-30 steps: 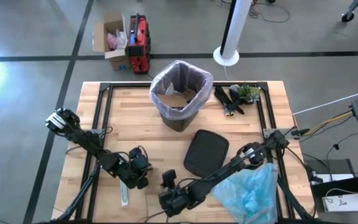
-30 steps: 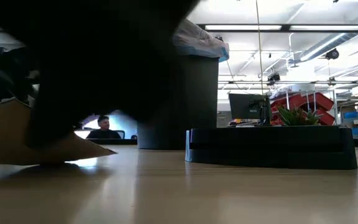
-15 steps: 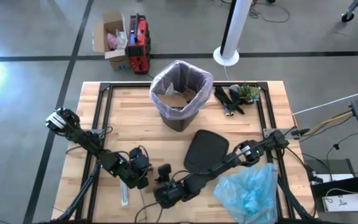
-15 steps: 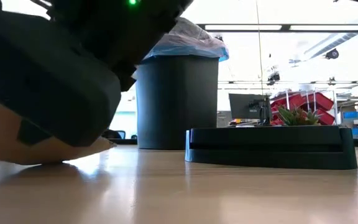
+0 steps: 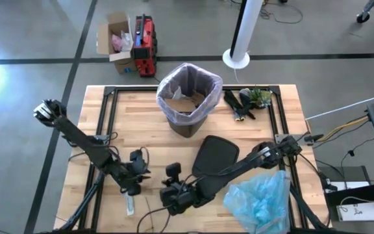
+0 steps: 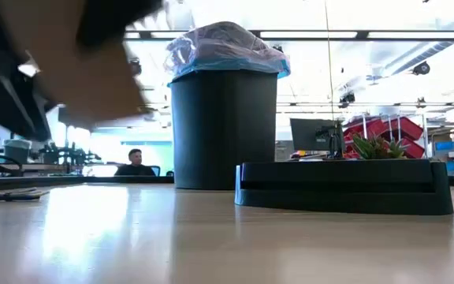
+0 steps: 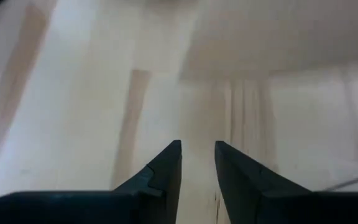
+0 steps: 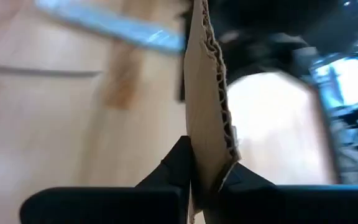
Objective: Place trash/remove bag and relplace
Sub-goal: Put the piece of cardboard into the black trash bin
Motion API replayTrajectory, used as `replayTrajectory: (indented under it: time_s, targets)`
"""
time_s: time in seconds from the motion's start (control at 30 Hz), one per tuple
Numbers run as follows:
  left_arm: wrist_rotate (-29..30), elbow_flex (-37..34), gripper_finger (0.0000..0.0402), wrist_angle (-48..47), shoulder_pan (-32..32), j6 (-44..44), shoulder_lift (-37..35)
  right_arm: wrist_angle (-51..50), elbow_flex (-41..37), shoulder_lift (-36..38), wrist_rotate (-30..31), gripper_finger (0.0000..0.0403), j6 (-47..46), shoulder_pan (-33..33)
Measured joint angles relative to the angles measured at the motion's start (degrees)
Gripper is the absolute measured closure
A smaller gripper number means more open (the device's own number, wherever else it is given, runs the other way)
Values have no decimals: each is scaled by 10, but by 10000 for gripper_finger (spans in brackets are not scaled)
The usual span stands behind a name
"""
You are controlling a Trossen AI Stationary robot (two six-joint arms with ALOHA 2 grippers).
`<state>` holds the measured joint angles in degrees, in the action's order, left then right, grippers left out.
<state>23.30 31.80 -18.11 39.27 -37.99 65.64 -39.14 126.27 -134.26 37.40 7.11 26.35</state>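
Observation:
A black bin (image 5: pixel 188 107) lined with the pale pink-lavender bag (image 5: pixel 203 81) stands at the table's far middle, with brown paper trash (image 5: pixel 184 104) inside it. My right gripper (image 8: pixel 207 163) is near the front edge (image 5: pixel 174 195), shut on a piece of brown corrugated cardboard (image 8: pixel 207 93), which shows up high in the low view (image 6: pixel 77 63). My left gripper (image 7: pixel 197 149) hovers just to its left (image 5: pixel 135 181), over bare wood, slightly open and holding nothing. The light blue replacement bag (image 5: pixel 261 198) lies at the front right. My right gripper pinches the cardboard piece between its two fingers at one edge (image 8: pixel 219 152). I see the sheet edge-on, standing out past the fingertips. The low view shows it lifted clear of the table.
A black bin lid (image 5: pixel 214 158) lies flat between the bin and my right arm. A black-and-green clump (image 5: pixel 245 101) sits at the far right. A thin white strip (image 5: pixel 130 205) lies at the front left. Black frame rails (image 5: pixel 102 130) run along the table's sides.
The cardboard piece, which rested on the table at the front left, has been lifted clear of it. My right gripper has moved a little toward the table's far and left edges and up. My left arm has drawn slightly toward the left.

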Motion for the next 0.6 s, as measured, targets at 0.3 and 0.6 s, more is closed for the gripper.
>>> replayTrajectory:
  time_s: [0.3, 0.6]
  targets:
    - [-1, -2, 319, -19, 3, -33, -88, 16, 56, 108, 138, 401, 92, -18]
    - [1, -2, 319, -7, 6, -35, -68, 41, 69, 201, 202, 400, 95, -112]
